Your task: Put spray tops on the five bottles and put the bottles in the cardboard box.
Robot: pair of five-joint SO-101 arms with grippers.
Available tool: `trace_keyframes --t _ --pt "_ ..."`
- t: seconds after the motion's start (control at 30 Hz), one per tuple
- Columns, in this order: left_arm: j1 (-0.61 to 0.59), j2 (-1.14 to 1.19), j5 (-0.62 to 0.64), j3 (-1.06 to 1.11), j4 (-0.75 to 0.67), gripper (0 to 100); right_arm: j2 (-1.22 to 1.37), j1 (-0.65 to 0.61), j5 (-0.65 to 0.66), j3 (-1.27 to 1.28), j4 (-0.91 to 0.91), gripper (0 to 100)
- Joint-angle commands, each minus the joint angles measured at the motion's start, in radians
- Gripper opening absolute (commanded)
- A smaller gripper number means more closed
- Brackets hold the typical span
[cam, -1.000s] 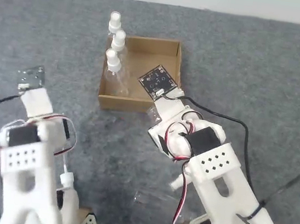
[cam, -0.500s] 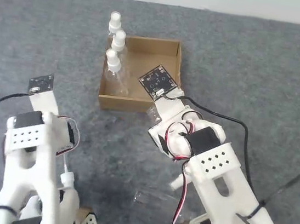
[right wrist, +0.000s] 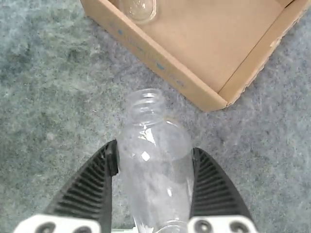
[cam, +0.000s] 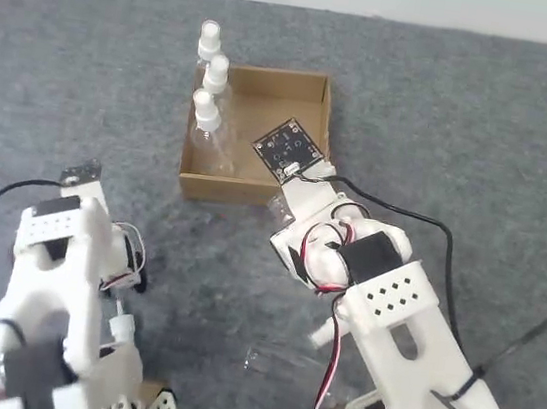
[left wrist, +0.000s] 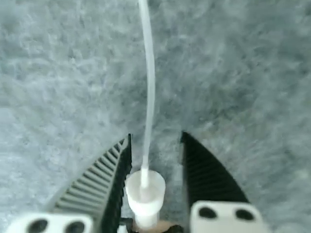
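A white spray top (left wrist: 144, 191) with its long tube (left wrist: 148, 73) lies on the grey carpet, and my left gripper (left wrist: 154, 138) stands open astride it, one jaw on each side of the cap. From above, the same spray top (cam: 121, 327) is by the left arm's base. My right gripper (right wrist: 154, 149) is shut on a clear bottle (right wrist: 154, 165) that has no top, its open neck pointing at the front wall of the cardboard box (right wrist: 160, 68). That bottle (cam: 282, 207) sits just in front of the box (cam: 255, 194). Three bottles with spray tops (cam: 206, 110) stand along the box's left wall.
Another clear bottle without a top (cam: 278, 362) lies on the carpet between the two arm bases. A black cable (cam: 441, 237) runs along the right arm. The right half of the box floor (cam: 286, 105) is bare cardboard.
The left arm has drawn back toward its base and tipped down over the spray top, which stayed put. The right arm and its bottle have not moved.
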Motion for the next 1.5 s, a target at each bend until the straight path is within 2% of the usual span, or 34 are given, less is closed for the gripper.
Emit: trace_keyframes --t 0.0,0.1,0.33,0.8,1.07,1.27,1.47 --pt "0.002 0.117 0.015 -0.101 -0.012 8 -0.042 0.012 -0.002 -0.009 -0.019 4.8" --pt "0.003 0.169 0.015 -0.147 0.011 0 -0.042 0.012 -0.002 -0.009 -0.018 4.8" --pt "-0.003 0.18 0.023 -0.193 0.041 1 -0.042 0.012 -0.002 -0.009 -0.018 4.8" --pt "-0.009 0.181 0.295 -0.377 0.089 1 -0.042 0.012 -0.002 -0.009 -0.016 4.8" --pt "-0.21 0.19 0.433 -0.478 0.084 1 -0.042 0.012 -0.002 -0.009 -0.016 4.8" --pt "-0.284 0.192 0.442 -0.472 0.084 1 -0.042 0.012 -0.002 -0.009 -0.016 4.8" --pt "-0.419 0.192 0.443 -0.467 0.035 1 -0.042 0.012 -0.002 -0.009 -0.015 4.8"
